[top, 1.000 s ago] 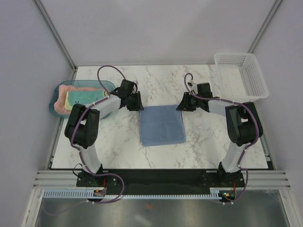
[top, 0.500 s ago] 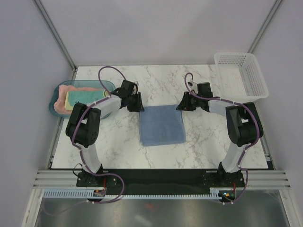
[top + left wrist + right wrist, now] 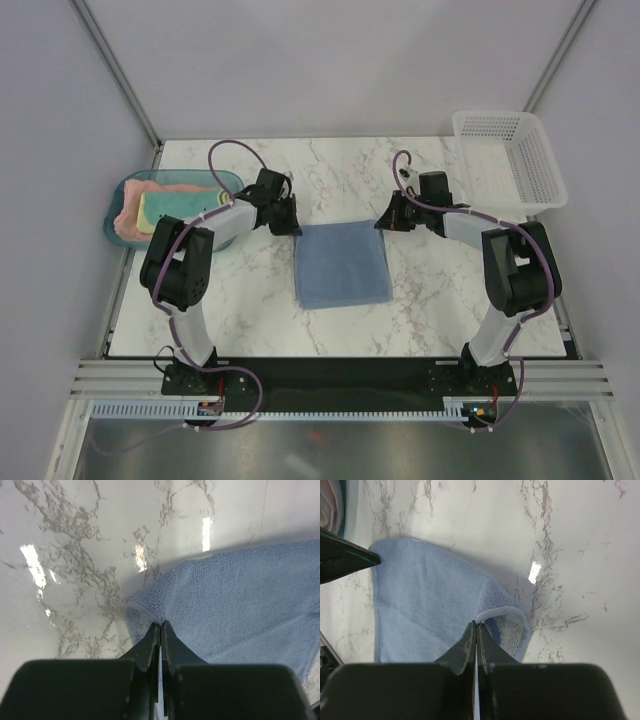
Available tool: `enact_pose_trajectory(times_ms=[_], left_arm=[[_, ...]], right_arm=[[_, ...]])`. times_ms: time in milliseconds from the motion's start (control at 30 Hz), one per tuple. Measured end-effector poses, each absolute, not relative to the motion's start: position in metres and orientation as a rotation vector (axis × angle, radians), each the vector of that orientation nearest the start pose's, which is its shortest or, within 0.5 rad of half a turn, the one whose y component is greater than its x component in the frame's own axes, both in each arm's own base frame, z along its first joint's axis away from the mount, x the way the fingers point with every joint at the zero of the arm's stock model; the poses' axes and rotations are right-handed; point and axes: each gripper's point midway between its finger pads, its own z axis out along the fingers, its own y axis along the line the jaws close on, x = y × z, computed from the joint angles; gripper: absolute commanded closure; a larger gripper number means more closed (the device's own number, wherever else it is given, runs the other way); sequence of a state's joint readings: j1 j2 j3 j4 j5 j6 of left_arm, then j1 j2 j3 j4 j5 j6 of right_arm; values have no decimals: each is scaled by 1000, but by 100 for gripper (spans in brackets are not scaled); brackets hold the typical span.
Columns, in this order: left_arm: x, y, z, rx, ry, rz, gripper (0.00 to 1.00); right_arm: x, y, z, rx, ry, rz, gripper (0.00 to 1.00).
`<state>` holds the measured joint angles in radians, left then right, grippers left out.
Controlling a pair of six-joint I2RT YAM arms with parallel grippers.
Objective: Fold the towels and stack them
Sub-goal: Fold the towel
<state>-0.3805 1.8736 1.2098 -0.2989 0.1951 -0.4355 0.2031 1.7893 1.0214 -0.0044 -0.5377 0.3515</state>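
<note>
Light blue towel, far corners clenched by left end effector and right end effector, needs an even lift, then carrying toward 6 o'clock.

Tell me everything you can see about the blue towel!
The light blue towel looks like soft, loopy terry cloth. It lies spread out as a rough rectangle in the middle of the marble table. Its two far corners are pinched and raised a little off the table, one by the left gripper and the other by the right gripper. Nothing else touches it.
</note>
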Motion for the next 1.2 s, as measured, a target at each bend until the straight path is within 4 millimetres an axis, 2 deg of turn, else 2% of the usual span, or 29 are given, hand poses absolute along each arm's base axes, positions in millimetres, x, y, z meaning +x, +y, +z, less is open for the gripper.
enact_pose_trajectory(times_ms=[167, 367, 467, 700, 767, 800, 867, 1000, 1167, 1200], left_arm=[[401, -212, 46, 0, 2588, -592, 98], [412, -199, 40, -48, 2595, -633, 98], [416, -198, 42, -42, 2589, -672, 98], [418, -216, 57, 41, 2545, -811, 97], [416, -219, 62, 53, 2532, -828, 85], [415, -220, 64, 60, 2529, -836, 84], [416, -222, 70, 69, 2521, -850, 83], [422, -224, 75, 71, 2515, -854, 85], [433, -224, 64, 61, 2529, -834, 84], [434, -223, 60, 55, 2538, -825, 86]], right_arm=[[398, 182, 63, -76, 2380, 884, 100], [405, 179, 55, -60, 2387, 870, 100], [409, 178, 52, -48, 2389, 863, 100], [412, 176, 54, -23, 2379, 860, 100], [411, 176, 58, -18, 2369, 864, 100], [411, 177, 62, -16, 2362, 867, 100], [413, 177, 69, -20, 2338, 870, 100], [414, 178, 69, -20, 2335, 877, 100], [421, 182, 57, -17, 2357, 894, 100], [422, 182, 54, -14, 2362, 893, 100]])
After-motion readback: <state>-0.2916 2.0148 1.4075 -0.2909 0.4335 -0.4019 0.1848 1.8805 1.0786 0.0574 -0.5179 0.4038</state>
